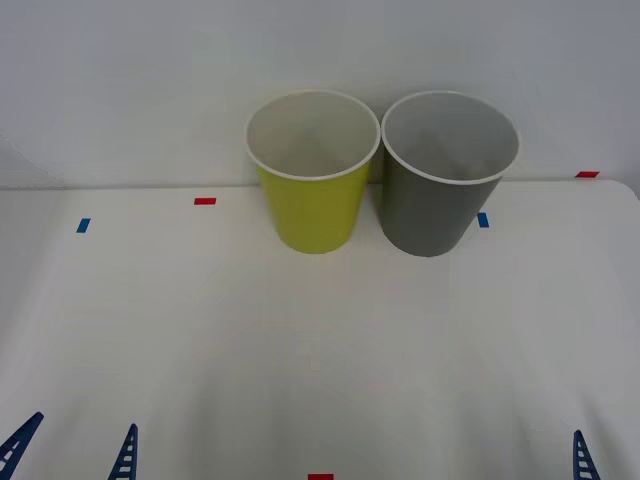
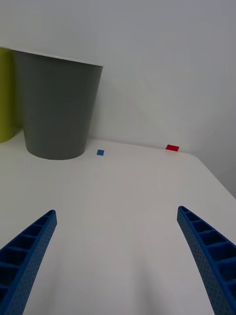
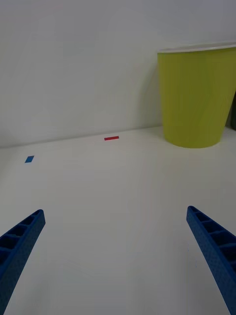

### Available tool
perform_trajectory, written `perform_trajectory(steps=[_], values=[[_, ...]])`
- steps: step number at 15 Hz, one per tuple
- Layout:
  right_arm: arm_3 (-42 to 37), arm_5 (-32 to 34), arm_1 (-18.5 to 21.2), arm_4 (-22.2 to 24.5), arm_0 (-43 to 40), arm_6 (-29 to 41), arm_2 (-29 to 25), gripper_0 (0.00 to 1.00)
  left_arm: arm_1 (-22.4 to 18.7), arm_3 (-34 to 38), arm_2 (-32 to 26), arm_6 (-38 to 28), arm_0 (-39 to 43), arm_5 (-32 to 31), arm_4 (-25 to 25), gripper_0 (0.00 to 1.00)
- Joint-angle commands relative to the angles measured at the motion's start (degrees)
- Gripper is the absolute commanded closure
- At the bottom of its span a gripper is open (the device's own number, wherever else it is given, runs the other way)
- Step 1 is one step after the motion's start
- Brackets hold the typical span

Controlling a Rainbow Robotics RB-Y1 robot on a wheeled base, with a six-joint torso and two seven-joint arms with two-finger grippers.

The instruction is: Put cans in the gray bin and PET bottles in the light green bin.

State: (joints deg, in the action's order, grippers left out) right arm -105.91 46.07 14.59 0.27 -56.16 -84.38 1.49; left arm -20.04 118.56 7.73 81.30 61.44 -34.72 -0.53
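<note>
light green bin (image 1: 312,195) beside gray bin (image 1: 440,195) | left pincer (image 3: 115,256), right pincer (image 2: 118,251) released, well short

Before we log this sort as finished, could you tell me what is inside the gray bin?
From the front view, the gray bin shows only its pale inner wall below the white rim. Its floor is hidden by the near wall, so a short can could lie there unseen.

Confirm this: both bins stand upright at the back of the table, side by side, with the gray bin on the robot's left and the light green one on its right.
Sides are swapped. The front view shows the light green bin on the robot's left and the gray bin on its right. Both do stand upright, side by side, at the back of the table.
</note>
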Motion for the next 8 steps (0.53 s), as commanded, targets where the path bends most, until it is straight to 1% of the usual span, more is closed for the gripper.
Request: perform_trajectory(steps=[1,8], values=[[0.0,-0.01,0.0,0.0,0.0,0.01,0.0,0.15,0.0,0.0,0.0,0.0,0.0,0.0,0.0,0.0],[0.0,-0.01,0.0,0.0,0.0,0.01,0.0,0.16,0.0,0.0,0.0,0.0,0.0,0.0,0.0,0.0]])
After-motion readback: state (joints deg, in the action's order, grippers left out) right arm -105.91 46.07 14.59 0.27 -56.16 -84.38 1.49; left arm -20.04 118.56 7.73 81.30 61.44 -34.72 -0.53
